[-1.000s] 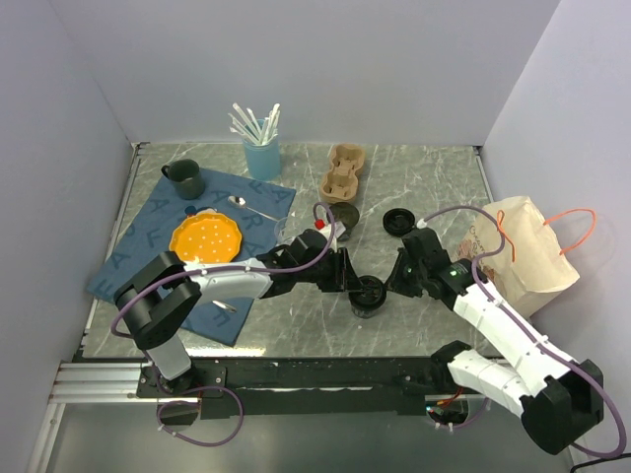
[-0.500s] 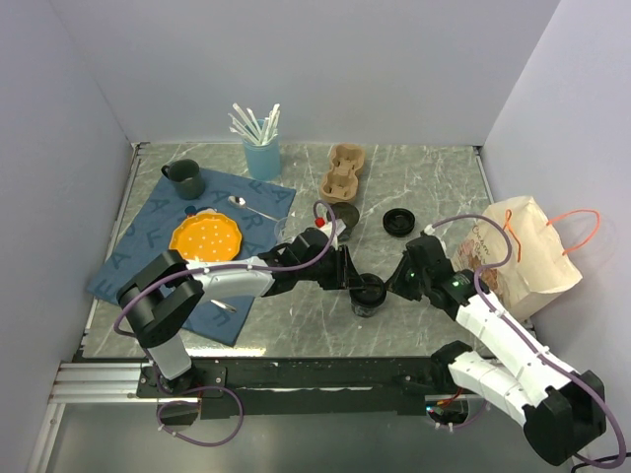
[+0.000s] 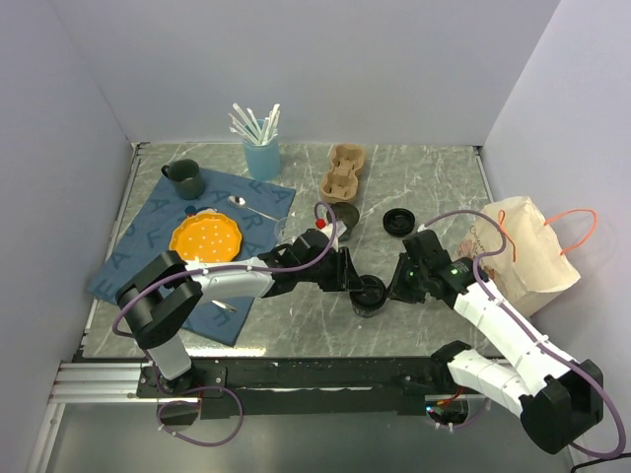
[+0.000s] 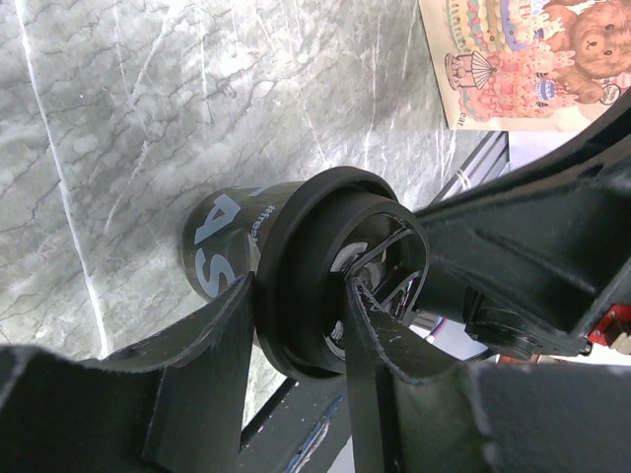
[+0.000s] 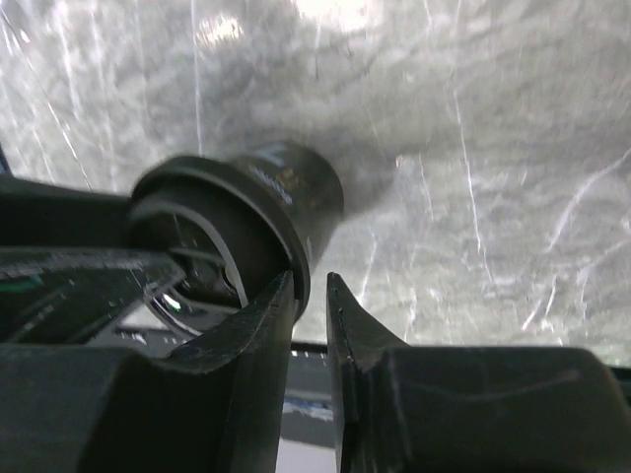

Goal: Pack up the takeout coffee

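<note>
The marble table (image 3: 434, 187) has bare room in front of centre. A paper bag (image 3: 532, 251) lies along its right edge. The lidded takeout coffee (image 3: 370, 296) stands near the front edge, clamped in the left gripper (image 4: 301, 291). The right gripper (image 5: 311, 286), jaws barely parted and empty, sits at the lid's rim.

left-side clutter
dark green mug (image 3: 184, 178), orange plate (image 3: 205, 236) and spoon (image 3: 251, 208) on a blue mat (image 3: 148, 232); light blue cup of white straws (image 3: 261, 156) at its far edge.
</note>
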You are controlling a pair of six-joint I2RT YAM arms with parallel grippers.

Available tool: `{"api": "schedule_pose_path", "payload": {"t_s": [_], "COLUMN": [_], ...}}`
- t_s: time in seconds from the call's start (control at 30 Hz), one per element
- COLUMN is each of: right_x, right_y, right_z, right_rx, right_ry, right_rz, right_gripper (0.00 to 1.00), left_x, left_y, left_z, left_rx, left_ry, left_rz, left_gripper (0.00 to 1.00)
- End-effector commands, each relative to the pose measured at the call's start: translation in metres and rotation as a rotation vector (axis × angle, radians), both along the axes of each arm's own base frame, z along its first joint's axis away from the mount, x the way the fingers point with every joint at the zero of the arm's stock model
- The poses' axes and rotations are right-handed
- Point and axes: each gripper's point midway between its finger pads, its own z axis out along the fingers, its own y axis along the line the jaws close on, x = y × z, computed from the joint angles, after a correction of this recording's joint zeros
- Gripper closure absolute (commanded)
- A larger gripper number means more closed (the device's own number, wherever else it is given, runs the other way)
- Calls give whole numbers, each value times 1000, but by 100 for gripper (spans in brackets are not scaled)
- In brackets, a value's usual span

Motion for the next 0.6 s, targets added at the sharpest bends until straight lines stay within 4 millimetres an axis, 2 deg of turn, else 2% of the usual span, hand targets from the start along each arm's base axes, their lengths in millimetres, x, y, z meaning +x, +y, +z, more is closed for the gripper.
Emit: {"api": "schedule_pose_path", "payload": {"t_s": [0.0, 0.13, 0.27, 0.43, 0.57], "right_x": [-12, -11, -4, -2, 3], "right_y": [4, 9, 7, 1, 6], "right_z": [8, 16, 40, 51, 58], "right_rx": [31, 62, 39, 4, 21], "right_ry": [15, -1, -39, -53, -86], "right_rz": [43, 58, 75, 81, 106], "right_gripper": [74, 74, 73, 73, 71], "left_x": [-55, -54, -43, -28, -18], "left_y": [127, 123, 102, 75, 59], "left_z": [-138, -133, -104, -67, -36], "left_rx": [633, 624, 558, 472, 402], "left_ry": [212, 219, 178, 142, 105], "left_rz": [29, 18, 5, -8, -9], "left_gripper": [58, 55, 47, 40, 35]}}
